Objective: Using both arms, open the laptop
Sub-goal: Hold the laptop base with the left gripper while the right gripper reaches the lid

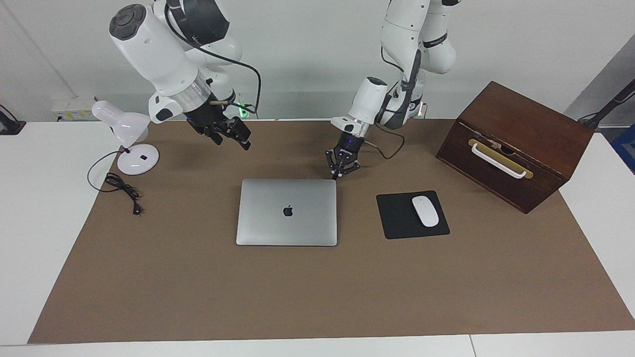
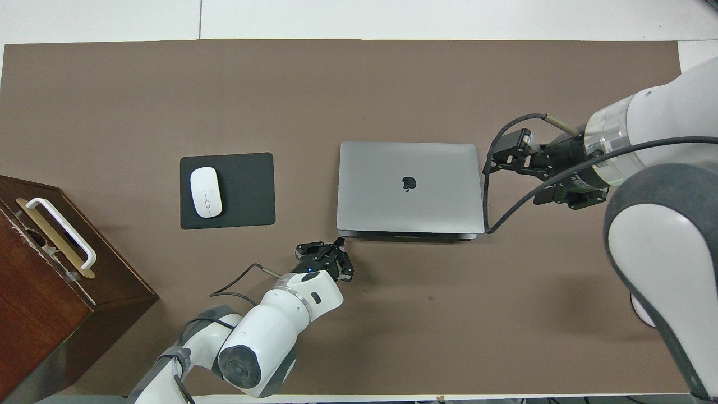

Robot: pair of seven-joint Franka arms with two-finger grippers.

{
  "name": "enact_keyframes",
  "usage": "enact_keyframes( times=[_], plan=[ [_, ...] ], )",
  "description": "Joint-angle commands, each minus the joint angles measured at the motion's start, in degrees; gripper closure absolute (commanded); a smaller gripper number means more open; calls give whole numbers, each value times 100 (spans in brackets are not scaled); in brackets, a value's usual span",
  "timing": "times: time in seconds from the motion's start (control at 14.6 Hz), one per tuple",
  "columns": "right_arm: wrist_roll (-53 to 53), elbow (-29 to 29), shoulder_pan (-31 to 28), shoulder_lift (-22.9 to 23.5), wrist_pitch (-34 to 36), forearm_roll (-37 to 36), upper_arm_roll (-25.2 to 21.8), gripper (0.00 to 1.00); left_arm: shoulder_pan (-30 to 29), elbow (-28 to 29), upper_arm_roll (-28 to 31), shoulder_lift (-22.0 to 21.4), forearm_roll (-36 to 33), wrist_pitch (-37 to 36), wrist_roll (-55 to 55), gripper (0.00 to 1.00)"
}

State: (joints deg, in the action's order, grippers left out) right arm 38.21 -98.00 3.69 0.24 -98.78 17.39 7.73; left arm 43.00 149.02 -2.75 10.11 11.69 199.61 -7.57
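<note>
Lying shut: flat silver laptop (image 1: 286,212) (rounded corners).

One high camera faces the robots; another looks steeply down from twelve o'clock overhead; both share the table (image 1: 317,297).

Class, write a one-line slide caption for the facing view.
Closed laptop on the brown mat; left gripper low at its robot-side corner, right gripper raised nearby.
</note>
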Motion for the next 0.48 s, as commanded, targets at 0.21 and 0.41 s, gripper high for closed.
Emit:
enact_keyframes(
  times=[0.21, 0.41],
  plan=[
    [1643, -562, -17, -139, -711, 334, 422, 0, 77, -409, 73, 395, 158, 122, -16, 100],
    [2136, -930, 0, -182, -1326, 677, 439, 0, 68, -417, 82, 395, 167, 122, -16, 100]
  ],
)
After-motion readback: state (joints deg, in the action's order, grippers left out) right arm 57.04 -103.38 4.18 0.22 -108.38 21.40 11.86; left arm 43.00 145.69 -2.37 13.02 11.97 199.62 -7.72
